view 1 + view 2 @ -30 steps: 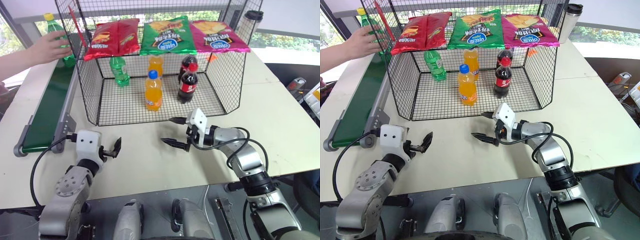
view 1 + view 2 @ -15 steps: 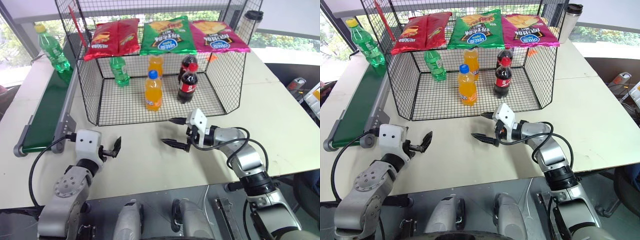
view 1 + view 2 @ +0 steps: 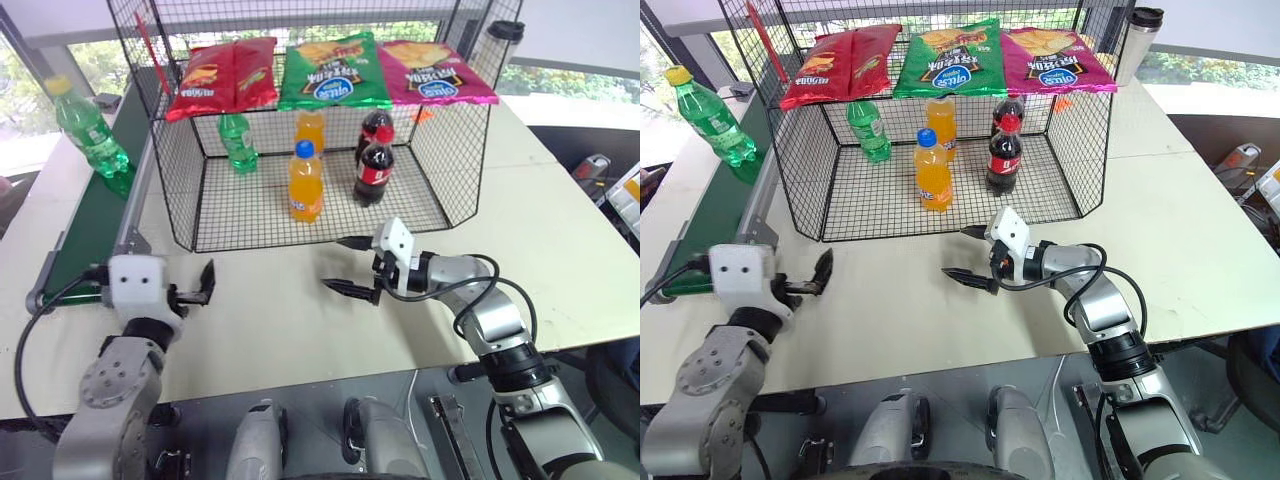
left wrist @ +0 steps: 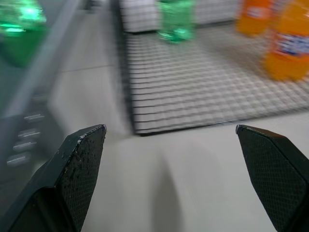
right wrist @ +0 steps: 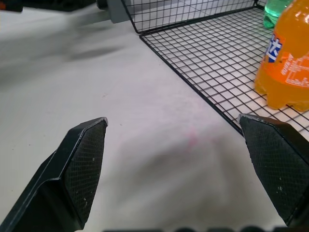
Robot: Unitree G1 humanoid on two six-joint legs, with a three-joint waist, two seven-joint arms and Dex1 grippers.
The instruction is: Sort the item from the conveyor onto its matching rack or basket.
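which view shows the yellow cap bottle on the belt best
The right eye view: the green bottle stands whole on the conveyor, yellow cap clear. The left eye view shows it whole too, slightly softer. The left wrist view catches only a green blur.

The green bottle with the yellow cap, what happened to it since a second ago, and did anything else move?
A person's hand let go of the green bottle and left. The bottle now stands alone on the conveyor, carried nearer to the robot. The left tool, open and empty, swung up and left toward the belt. The right tool stayed open over the table, and the bottles inside the wire cage stayed put.
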